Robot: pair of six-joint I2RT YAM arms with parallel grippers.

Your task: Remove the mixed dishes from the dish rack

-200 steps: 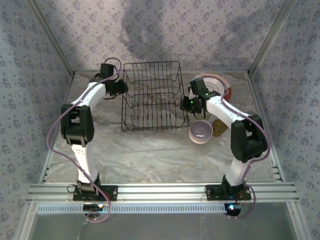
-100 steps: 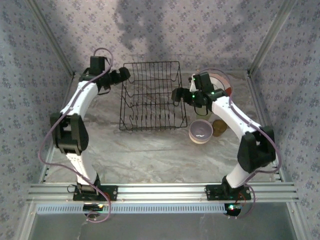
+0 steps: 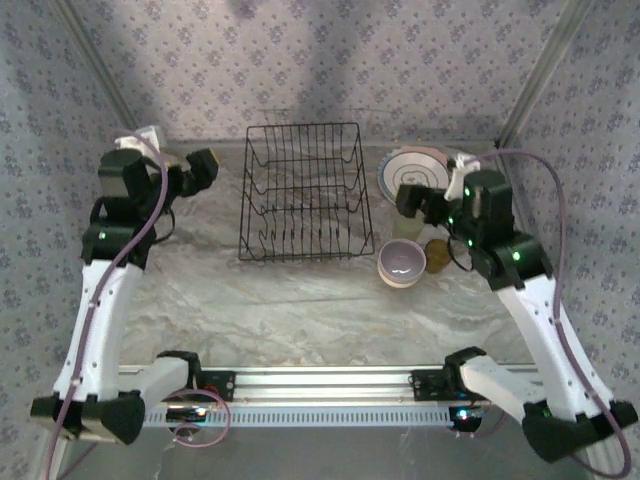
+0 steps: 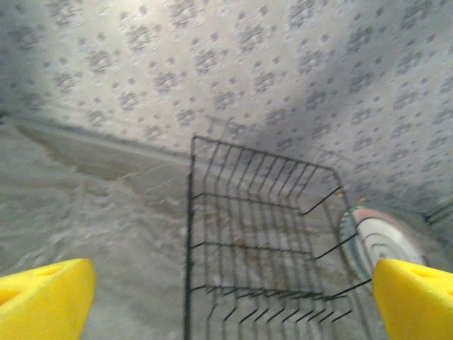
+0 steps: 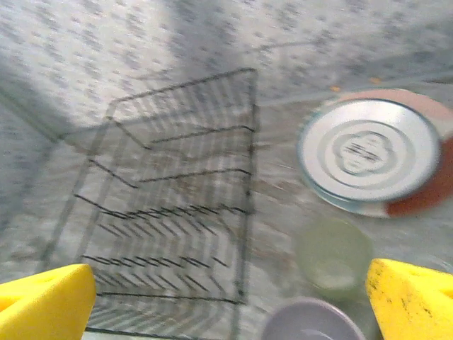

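The dish rack [image 3: 305, 195] stands toward the far edge of the surface [image 3: 300, 300], about midway across. Right of it, near the far right corner, lie the stacked plates [image 3: 415, 165] — before them one cup [image 3: 406, 226], then the bowl [image 3: 402, 262] nearer still, with a second cup [image 3: 438, 252] just right of it.

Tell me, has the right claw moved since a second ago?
Yes. The right claw has backed rightward, off the rack's right edge, and now hangs open by the plates.
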